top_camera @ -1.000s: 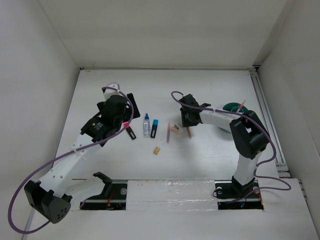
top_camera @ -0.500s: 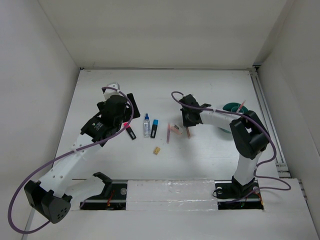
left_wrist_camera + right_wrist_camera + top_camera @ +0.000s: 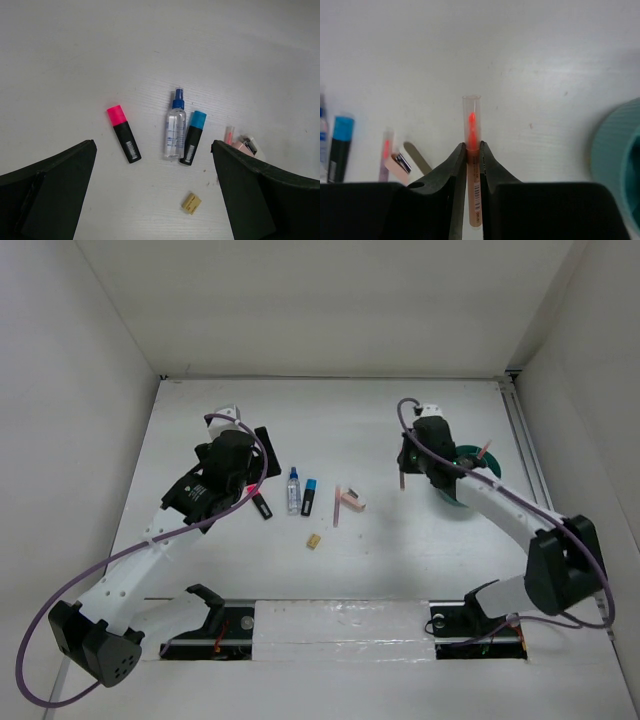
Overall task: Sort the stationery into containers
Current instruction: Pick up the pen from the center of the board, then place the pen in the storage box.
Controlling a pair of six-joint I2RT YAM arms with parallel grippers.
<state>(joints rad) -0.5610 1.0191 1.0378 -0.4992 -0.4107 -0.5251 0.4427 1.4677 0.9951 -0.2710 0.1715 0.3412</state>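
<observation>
My right gripper (image 3: 473, 148) is shut on a thin salmon pencil (image 3: 472, 125) and holds it above the table, just left of the teal-green cup (image 3: 463, 472); the cup's rim also shows in the right wrist view (image 3: 620, 160). Another salmon pencil (image 3: 484, 452) stands in the cup. On the table lie a pink-capped marker (image 3: 123, 133), a clear blue-capped bottle (image 3: 175, 131), a blue-capped marker (image 3: 193, 131), a tan piece (image 3: 191, 203), a salmon pencil (image 3: 337, 506) and a pink block (image 3: 351, 501). My left gripper (image 3: 152, 195) is open and empty above them.
White walls enclose the table on three sides. A metal rail (image 3: 530, 455) runs along the right edge behind the cup. The arm bases (image 3: 480, 620) sit at the near edge.
My right gripper has lifted a salmon pencil from beside the pink block and carried it right and back, toward the cup. The left arm has not moved.
</observation>
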